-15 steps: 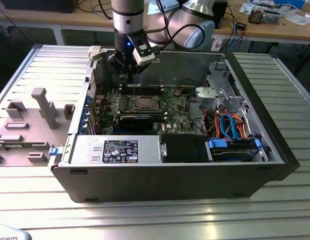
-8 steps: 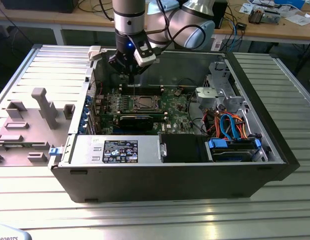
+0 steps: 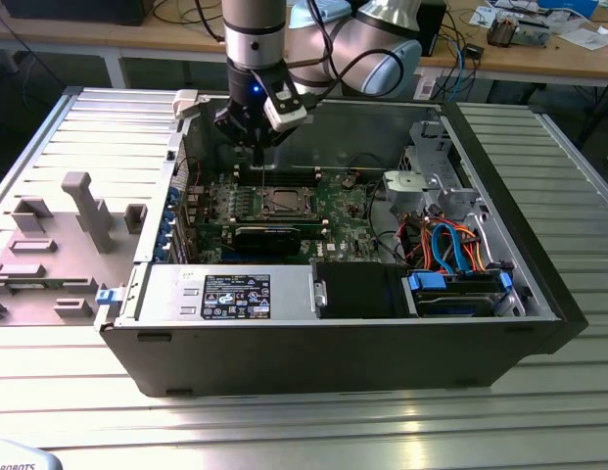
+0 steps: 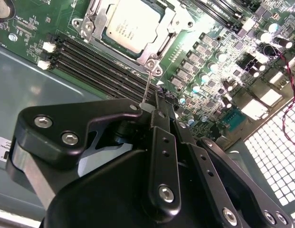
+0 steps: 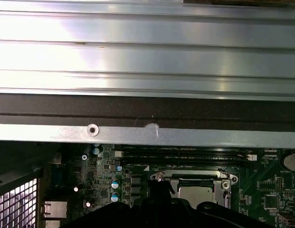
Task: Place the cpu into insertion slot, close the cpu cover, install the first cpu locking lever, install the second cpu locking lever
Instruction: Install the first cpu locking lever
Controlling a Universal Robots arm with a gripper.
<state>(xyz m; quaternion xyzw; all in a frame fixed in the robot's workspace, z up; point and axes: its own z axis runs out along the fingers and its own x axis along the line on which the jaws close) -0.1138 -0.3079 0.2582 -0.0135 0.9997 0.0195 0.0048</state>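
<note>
My gripper (image 3: 257, 147) hung inside the open case (image 3: 499, 176), over the far edge of the green board (image 3: 343, 220), just behind the socket (image 3: 284, 204) in the exterior view. In the second wrist view the fingers (image 4: 159, 107) stood drawn together at the tips, and a thin wire lever (image 4: 146, 88) ran from them up to the socket corner; I could not tell whether they pinched it or only touched it.

The cpu (image 4: 129, 24) lay flat in the socket, silver top up, with the cover (image 4: 159, 40) down around it as a frame, its window showing the chip. Black memory slots (image 4: 97, 64) ran beside the cover, between it and my fingers.

In the first wrist view the cpu (image 5: 197, 192) and cover (image 5: 195, 176) sat near the case wall (image 5: 147, 135).

A grey fixture (image 3: 83, 211) stood outside the case on the exterior view's left, close by.
</note>
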